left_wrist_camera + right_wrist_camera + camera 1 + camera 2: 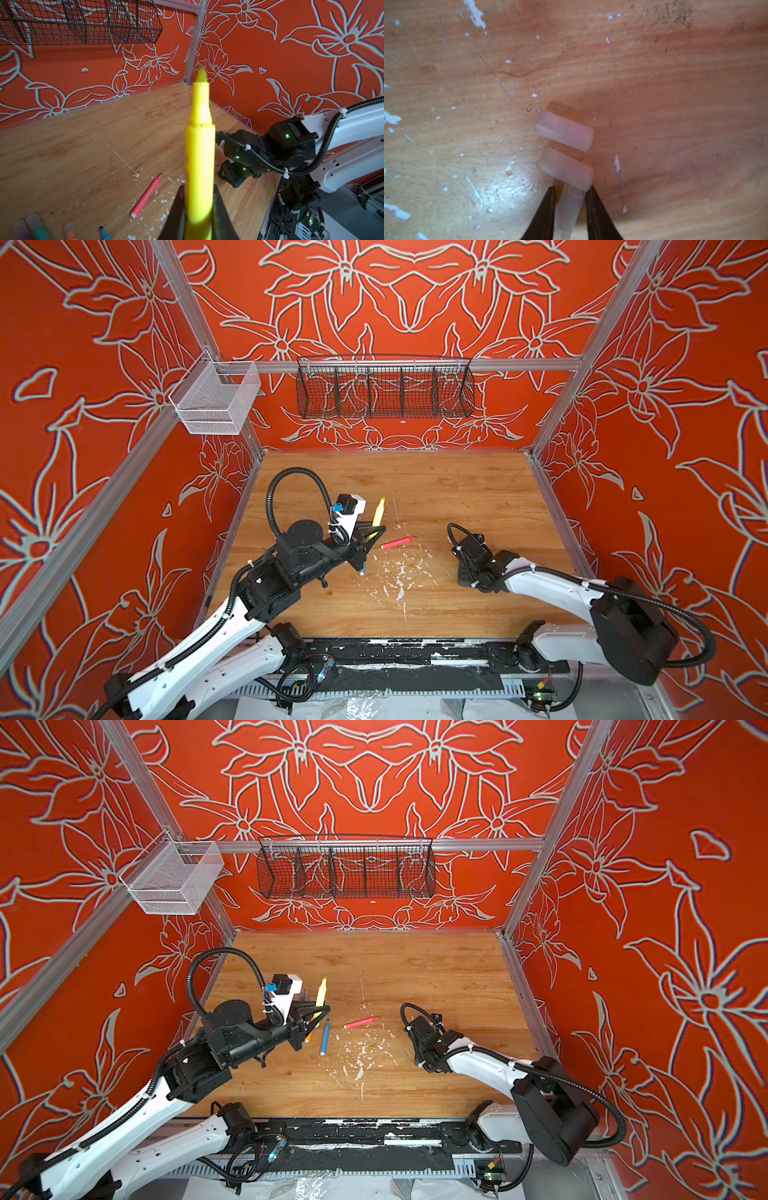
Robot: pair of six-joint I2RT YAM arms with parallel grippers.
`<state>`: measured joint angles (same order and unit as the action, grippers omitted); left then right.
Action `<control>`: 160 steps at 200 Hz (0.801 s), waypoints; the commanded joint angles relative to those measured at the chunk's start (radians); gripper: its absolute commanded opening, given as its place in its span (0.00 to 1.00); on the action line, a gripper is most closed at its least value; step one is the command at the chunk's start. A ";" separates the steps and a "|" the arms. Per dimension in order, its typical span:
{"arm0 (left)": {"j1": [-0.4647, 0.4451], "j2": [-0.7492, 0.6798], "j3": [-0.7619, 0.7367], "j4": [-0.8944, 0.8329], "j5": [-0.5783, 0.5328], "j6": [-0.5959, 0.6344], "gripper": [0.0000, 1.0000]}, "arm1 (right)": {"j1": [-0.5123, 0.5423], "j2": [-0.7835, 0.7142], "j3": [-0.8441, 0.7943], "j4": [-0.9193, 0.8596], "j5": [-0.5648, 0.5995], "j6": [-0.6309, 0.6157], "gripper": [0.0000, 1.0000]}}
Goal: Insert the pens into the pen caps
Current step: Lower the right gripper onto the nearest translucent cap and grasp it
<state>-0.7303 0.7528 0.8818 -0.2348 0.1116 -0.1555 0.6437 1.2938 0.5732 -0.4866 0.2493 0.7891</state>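
Observation:
My left gripper point(198, 187) is shut on the yellow pen point(200, 149), whose bare tip points up and away; both top views show it point(378, 512) point(321, 992) raised over the table's left half. A pink-red pen point(398, 543) point(146, 196) lies on the wood near the middle, and a blue pen point(324, 1038) and an orange pen point(308, 1038) lie under my left wrist. My right gripper point(572, 188) points down at the wood, its jaws against the sides of one clear pen cap point(569, 207). Two more pen caps point(564, 129) point(565, 169) lie side by side just beyond it.
White paint flecks point(399, 572) dot the wooden table point(457, 489). A black wire basket point(384, 391) hangs on the back wall and a white mesh basket point(216, 402) at the left. Green point(38, 227) and purple point(20, 230) pens lie at the left wrist view's edge.

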 commanded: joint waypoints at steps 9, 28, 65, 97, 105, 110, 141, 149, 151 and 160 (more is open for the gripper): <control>-0.001 0.002 -0.004 0.006 0.010 -0.007 0.00 | -0.003 -0.006 -0.009 -0.027 -0.020 0.009 0.26; -0.001 0.013 -0.003 0.012 0.003 -0.003 0.00 | -0.004 -0.009 -0.009 -0.027 -0.022 0.005 0.24; -0.001 0.036 0.007 0.009 0.011 -0.001 0.00 | -0.004 -0.023 0.002 -0.033 -0.030 -0.002 0.15; -0.001 0.030 0.006 0.008 0.007 -0.003 0.00 | -0.004 -0.062 -0.002 -0.041 -0.030 -0.001 0.13; -0.001 0.029 0.006 0.009 0.010 -0.003 0.00 | -0.003 -0.069 -0.006 -0.038 -0.032 -0.001 0.13; -0.001 0.028 0.005 0.008 0.009 -0.003 0.00 | -0.004 -0.075 -0.011 -0.036 -0.031 -0.001 0.13; -0.001 0.025 0.004 0.011 0.013 -0.007 0.00 | -0.003 -0.081 -0.019 -0.036 -0.031 0.002 0.14; -0.001 0.026 0.003 0.012 0.016 -0.006 0.00 | -0.004 -0.079 -0.021 -0.032 -0.033 0.003 0.16; -0.001 0.026 0.004 0.011 0.016 -0.005 0.00 | -0.004 -0.078 -0.021 -0.032 -0.033 0.003 0.17; -0.001 0.028 0.006 0.008 0.015 -0.006 0.00 | -0.004 -0.074 -0.021 -0.032 -0.030 0.002 0.21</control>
<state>-0.7303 0.7898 0.8818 -0.2394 0.1146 -0.1570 0.6430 1.2209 0.5724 -0.4961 0.2192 0.7849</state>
